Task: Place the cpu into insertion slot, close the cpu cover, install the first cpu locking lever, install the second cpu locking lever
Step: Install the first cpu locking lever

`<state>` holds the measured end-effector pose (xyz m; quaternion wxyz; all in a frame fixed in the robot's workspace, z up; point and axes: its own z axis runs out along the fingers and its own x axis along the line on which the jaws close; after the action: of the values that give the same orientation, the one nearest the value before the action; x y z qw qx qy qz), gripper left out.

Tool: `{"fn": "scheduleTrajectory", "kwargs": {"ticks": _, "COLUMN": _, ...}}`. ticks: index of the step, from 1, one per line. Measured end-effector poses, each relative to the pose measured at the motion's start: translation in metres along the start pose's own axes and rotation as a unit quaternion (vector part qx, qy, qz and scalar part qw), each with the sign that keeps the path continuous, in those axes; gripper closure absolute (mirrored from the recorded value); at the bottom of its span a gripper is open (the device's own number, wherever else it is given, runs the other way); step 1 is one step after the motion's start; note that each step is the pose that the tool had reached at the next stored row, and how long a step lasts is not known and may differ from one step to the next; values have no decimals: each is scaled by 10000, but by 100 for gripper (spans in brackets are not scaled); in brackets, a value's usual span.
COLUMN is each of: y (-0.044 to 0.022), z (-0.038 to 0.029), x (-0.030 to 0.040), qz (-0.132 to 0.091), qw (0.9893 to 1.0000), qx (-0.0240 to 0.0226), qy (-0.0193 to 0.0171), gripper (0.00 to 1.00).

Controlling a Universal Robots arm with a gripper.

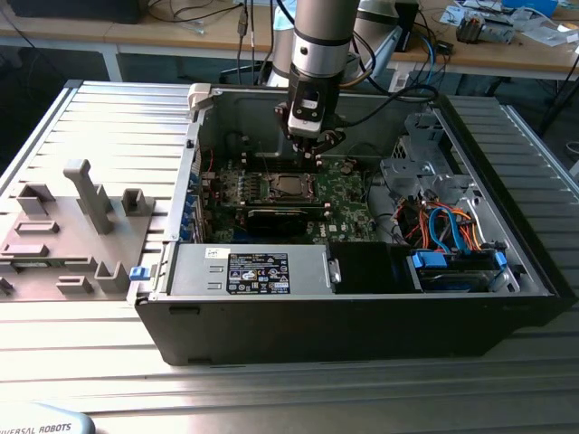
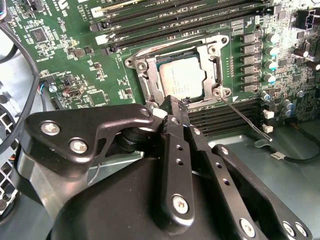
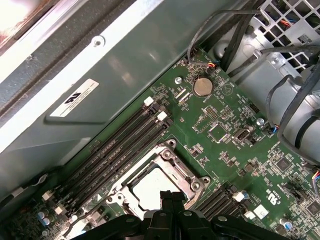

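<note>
— Claw [image 1: 315, 155] [image 2: 177, 101] [image 3: 169, 196] first: how is it held?

— It is seen narrow. The black metal fingertips are pressed together in both wrist views, and nothing is gripped between them. It is carried low inside the case on the grey cylindrical arm [image 1: 321, 36].

— What is laid out, from the exterior view's left to its right?

— A grey moulded fixture block [image 1: 72, 217] is set on the ribbed silvery metal counter [image 1: 109, 117]. Next, the open black-and-grey computer case [image 1: 362, 325] is laid on its side, with the green circuit board [image 1: 348, 194] exposed. Blue and orange cables [image 1: 448, 226] are bundled at the far right.

— And the task's parts?

— The small flat square cpu [image 1: 288, 187] [image 2: 182, 80] [image 3: 147, 187] with its dull silver-grey top is seated in the small square dark insertion slot [image 2: 155, 85]. The thin silvery metal cpu cover [image 2: 142, 62] [image 3: 172, 155] is laid flat around it, the chip shown through its square opening. The claw's tip is placed just beside the cover's edge; contact cannot be judged. A thin silvery wire lever [image 2: 245, 117] is slanted outward from the cover's corner.
</note>
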<state>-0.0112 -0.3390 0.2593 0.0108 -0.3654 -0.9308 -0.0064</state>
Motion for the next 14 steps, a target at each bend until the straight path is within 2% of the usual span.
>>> {"fn": "scheduleTrajectory", "kwargs": {"ticks": 14, "y": 0, "z": 0, "x": 0, "qz": -108, "qw": 9999, "qx": 3, "qy": 0, "gripper": 89}}
